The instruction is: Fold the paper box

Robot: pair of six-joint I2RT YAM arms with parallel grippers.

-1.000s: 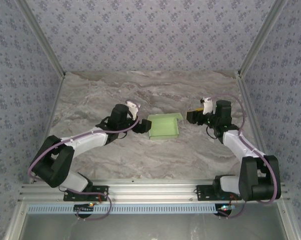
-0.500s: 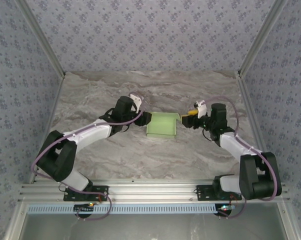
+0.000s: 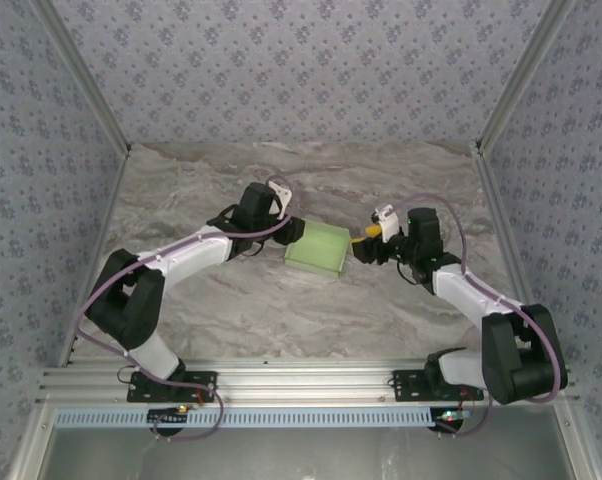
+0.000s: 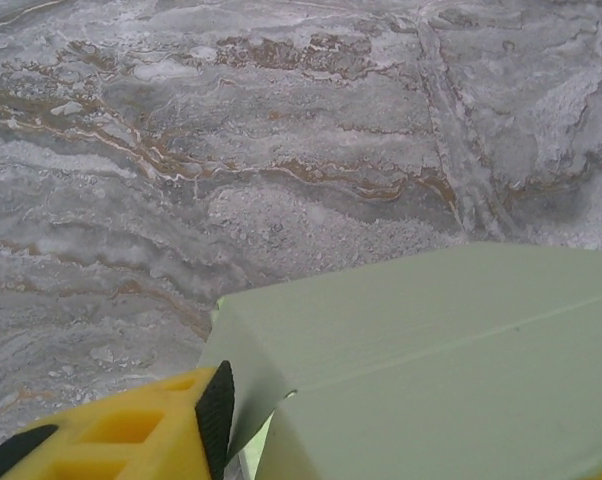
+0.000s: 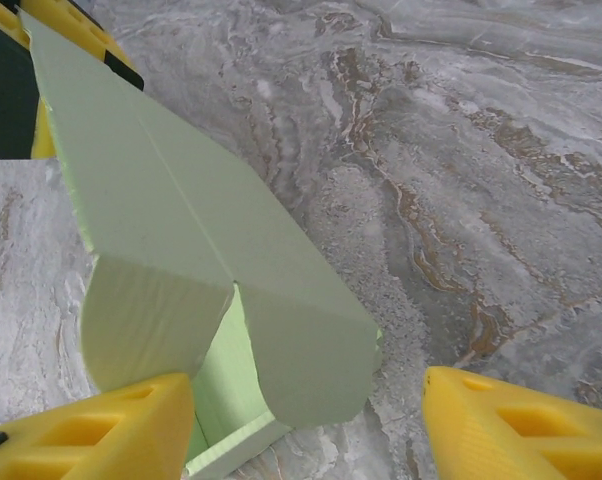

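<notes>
Matte pale-green paper box (image 3: 321,250), apparently half-folded

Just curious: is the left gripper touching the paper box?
Touching. The left wrist view shows a pad of the left gripper against the paper box.

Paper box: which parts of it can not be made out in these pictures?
- Top external: whether the left claw or right claw grips the paper box; too small.
- Left wrist: the box's right part, cut off by the frame edge.
- Right wrist: its inside, covered by its own folded panels.
</notes>
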